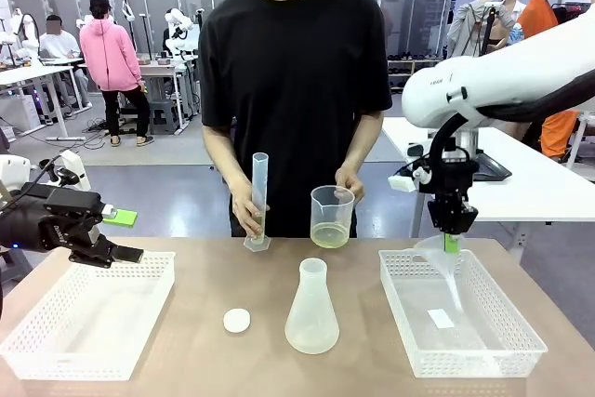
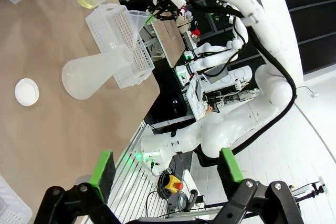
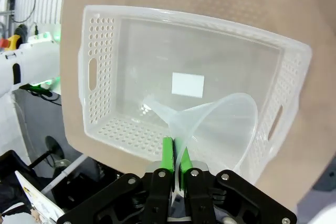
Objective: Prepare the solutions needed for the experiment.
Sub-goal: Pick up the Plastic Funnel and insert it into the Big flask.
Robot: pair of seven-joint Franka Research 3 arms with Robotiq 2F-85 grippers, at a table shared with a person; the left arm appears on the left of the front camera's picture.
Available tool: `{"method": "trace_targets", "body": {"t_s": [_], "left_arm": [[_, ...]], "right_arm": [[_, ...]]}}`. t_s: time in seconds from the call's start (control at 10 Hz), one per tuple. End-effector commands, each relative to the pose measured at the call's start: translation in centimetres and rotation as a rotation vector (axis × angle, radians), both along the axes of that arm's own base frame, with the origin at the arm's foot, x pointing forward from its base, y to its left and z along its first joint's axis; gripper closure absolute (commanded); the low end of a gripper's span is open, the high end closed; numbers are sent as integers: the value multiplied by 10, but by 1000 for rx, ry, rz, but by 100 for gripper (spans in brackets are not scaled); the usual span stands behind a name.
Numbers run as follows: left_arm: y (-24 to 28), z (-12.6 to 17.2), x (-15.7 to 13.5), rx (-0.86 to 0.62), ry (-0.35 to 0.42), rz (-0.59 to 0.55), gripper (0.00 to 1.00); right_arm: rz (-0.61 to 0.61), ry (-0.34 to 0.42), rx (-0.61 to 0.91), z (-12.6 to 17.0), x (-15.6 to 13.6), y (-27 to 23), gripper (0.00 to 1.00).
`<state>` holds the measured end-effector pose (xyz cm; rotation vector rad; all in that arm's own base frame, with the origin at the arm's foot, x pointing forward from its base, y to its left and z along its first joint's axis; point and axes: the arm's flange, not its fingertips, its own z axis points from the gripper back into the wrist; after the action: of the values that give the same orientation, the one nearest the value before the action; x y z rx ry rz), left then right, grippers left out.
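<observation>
The yellow liquid (image 1: 330, 235) sits low in a clear cup (image 1: 332, 204) at the far side of the surface (image 1: 204, 360), near the middle. A person (image 1: 293, 72) holds the cup with one hand (image 1: 350, 183). The person's other hand (image 1: 247, 216) holds a tall thin tube (image 1: 259, 192) that stands upright just beside the cup.

The right end effector (image 1: 451, 241) is clenched on the rim of a clear funnel (image 1: 444, 262). It hangs over the far edge of the right basket (image 1: 521, 341). The funnel's thin end points down into that basket, which has a small white label (image 3: 188, 85) on its floor. The yellow liquid is off to this end effector's left side. It is apart from the end effector and from the funnel.

The left end effector (image 1: 121, 236) is released, with its fingers wide apart and nothing between them. It hangs over the far edge of the left basket (image 1: 56, 350). The yellow liquid is well apart from it, across the surface to its right.

A cloudy white flask (image 1: 311, 313) stands upright in the middle of the surface, on the robot's side of the cup. A round white lid (image 1: 236, 321) lies flat near the flask.
</observation>
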<state>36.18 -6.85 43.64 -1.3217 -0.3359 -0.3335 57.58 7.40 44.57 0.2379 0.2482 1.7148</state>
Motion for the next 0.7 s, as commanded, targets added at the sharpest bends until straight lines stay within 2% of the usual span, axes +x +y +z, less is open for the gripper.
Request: {"method": "trace_targets", "body": {"t_s": [0.0,0.3,0.6], "left_arm": [[1,-2,-2,-4,-18,-14,0],[1,-2,-2,-4,-18,-14,0],[1,-2,-2,-4,-18,-14,0]], "right_arm": [[-20,-161,-94,26,-36,8,100],[-41,-430,-149,90,-79,20,100],[-55,-629,-166,122,-123,33,100]]}}
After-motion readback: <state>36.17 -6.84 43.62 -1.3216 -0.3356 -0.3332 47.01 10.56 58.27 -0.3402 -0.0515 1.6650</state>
